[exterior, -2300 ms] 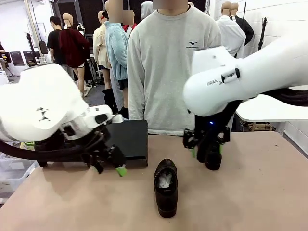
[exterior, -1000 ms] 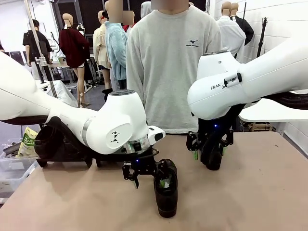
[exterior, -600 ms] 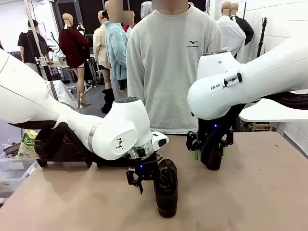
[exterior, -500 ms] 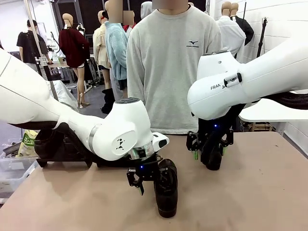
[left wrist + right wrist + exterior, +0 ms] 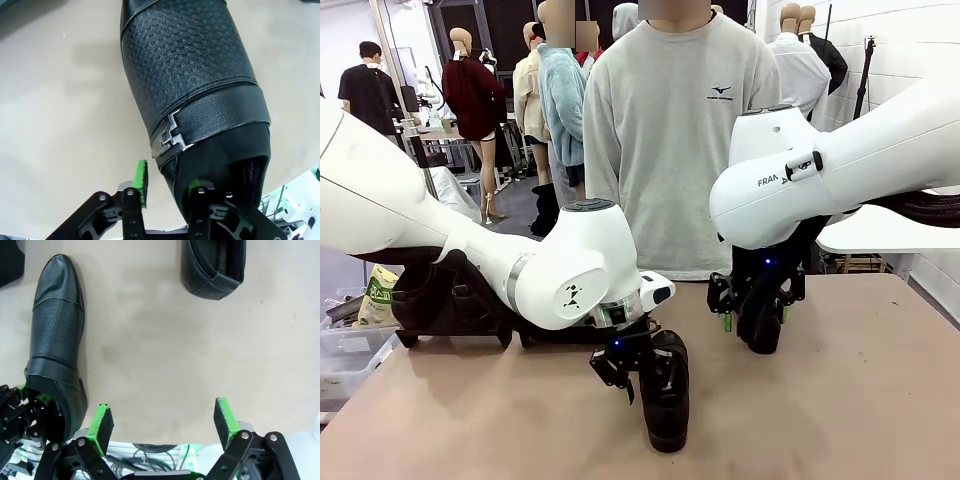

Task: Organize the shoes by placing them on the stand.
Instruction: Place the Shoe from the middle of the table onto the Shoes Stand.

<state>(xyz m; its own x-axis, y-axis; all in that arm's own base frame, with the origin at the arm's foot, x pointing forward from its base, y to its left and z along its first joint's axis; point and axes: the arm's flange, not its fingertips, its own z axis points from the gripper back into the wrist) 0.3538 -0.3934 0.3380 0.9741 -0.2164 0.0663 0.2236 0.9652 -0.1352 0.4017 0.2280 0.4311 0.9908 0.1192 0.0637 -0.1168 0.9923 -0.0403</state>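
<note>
Since a second ago your left end effector (image 5: 167, 181) has sunk onto the heel of the shoe (image 5: 190, 65) in the middle of the desk (image 5: 850, 400) and narrowed, one green pad (image 5: 141, 177) outside the collar and one inside, though I can't tell if it's clamping yet. Your right end effector (image 5: 162, 425) is spread wide and holds nothing, with a second shoe (image 5: 214, 267) lying near it on the desk, and there's a pair of shoes on the stand so far. The shoe is glossy black leather with a perforated top, a strap and a small metal buckle (image 5: 170, 136), its heel towards the robot's side.
</note>
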